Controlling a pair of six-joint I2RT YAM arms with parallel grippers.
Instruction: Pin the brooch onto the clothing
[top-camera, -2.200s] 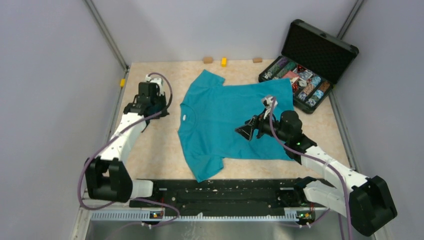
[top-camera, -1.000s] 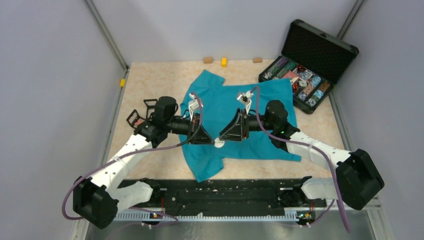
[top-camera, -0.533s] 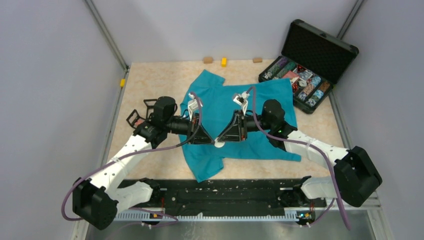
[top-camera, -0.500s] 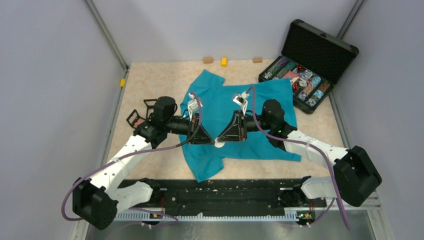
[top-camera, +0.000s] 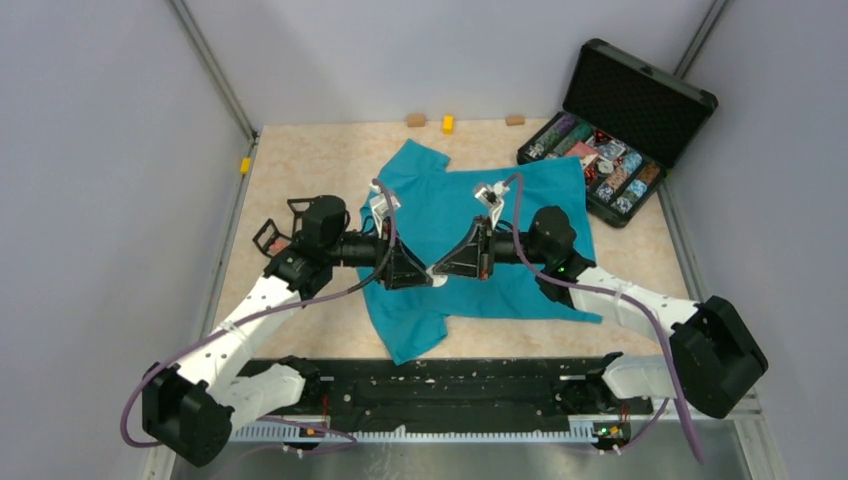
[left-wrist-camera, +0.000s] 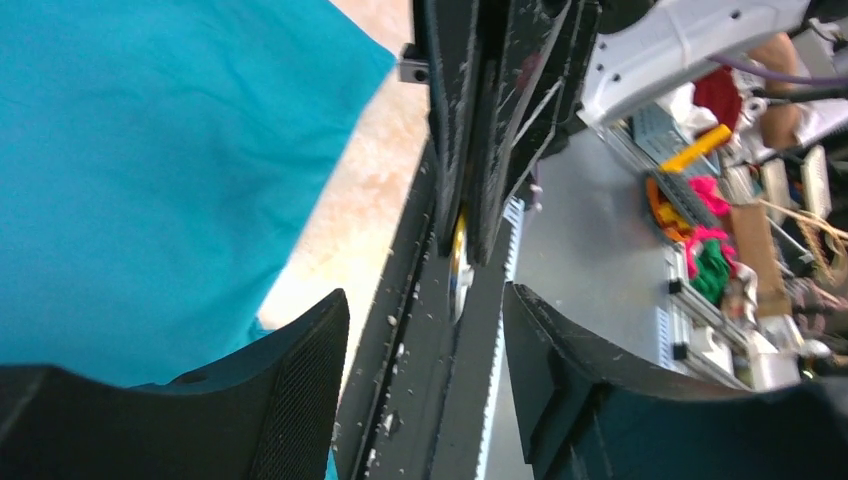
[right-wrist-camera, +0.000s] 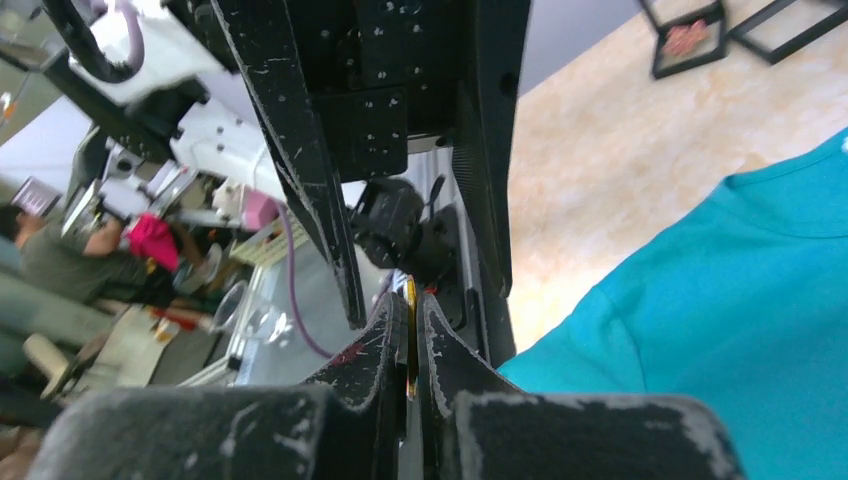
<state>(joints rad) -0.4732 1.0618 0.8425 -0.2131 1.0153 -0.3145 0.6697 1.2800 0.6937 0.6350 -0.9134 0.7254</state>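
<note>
The clothing (top-camera: 450, 210), a teal T-shirt, lies flat in the middle of the table, with its body also in the left wrist view (left-wrist-camera: 150, 150) and a sleeve in the right wrist view (right-wrist-camera: 740, 300). Both grippers meet tip to tip above its near part. My right gripper (top-camera: 441, 272) (right-wrist-camera: 411, 305) is shut on the brooch (right-wrist-camera: 410, 295), which shows edge-on as a thin gold-rimmed piece. My left gripper (top-camera: 424, 277) (left-wrist-camera: 425, 300) is open, its fingers apart on either side of the right fingertips. The brooch (left-wrist-camera: 457, 262) pokes out between those fingertips.
An open black case (top-camera: 640, 100) with multicoloured trinkets stands at the back right. Small blocks (top-camera: 447, 123) sit along the far edge and a yellow piece (top-camera: 245, 165) sits at the left edge. Two small black frames (top-camera: 270, 238) lie left of the shirt. A black rail (top-camera: 450, 385) runs along the front.
The left gripper has opened and the right gripper has closed on the brooch between them. Both arms have moved in to meet tip to tip.
</note>
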